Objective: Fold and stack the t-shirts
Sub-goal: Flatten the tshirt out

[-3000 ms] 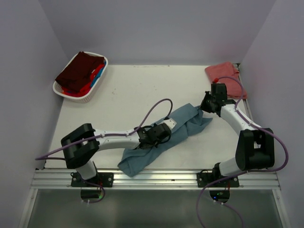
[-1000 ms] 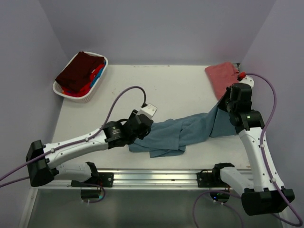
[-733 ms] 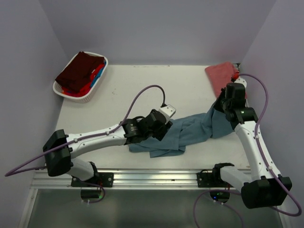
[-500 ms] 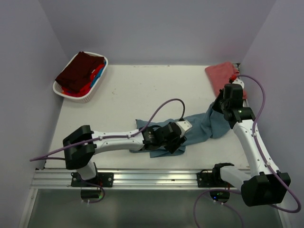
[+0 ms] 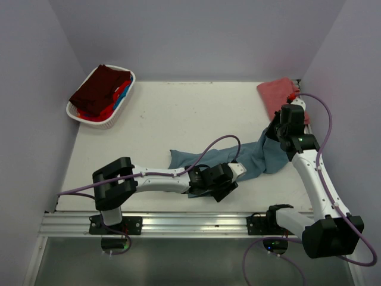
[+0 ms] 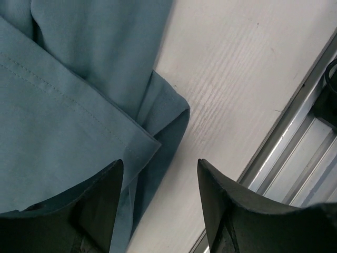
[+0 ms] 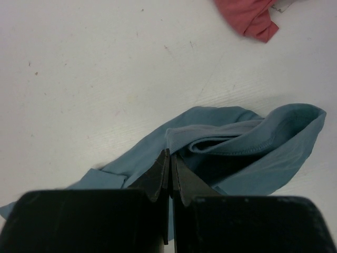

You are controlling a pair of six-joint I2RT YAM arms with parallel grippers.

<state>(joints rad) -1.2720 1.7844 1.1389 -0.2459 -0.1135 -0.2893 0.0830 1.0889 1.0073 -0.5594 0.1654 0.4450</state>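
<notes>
Spreading of the teal-blue t-shirt (image 5: 262, 159) is judged to be the step in hand, since it lies bunched in a long ridge across the near right part of the table (image 5: 196, 113) and is not yet flat. One end is pinched by the right gripper (image 7: 169, 158), whose fingers are pressed together on a raised fold beside a stitched opening; whether that is collar or sleeve cannot be told. The cloth is lifted off the table there. The left gripper (image 6: 160, 182) is held empty with its fingers apart, just above the doubled hem corner (image 6: 152, 142), close to the metal rail (image 6: 295, 153) at the table's near edge. For a good result, that corner should be taken at the stitched hem in a single layer, not through the flap tucked beneath it. The two grips should then be drawn apart until the wrinkles are pulled out before any fold is made. The fabric is seen to be a thin, matte, limp knit, and it is expected to sag and to slide readily on the smooth, faintly grained white tabletop. A salmon-red t-shirt (image 5: 275, 90) is laid roughly folded at the far right corner, and a dark maroon t-shirt (image 5: 98, 88) is seen in the white oval basket (image 5: 98, 124) at the far left.
</notes>
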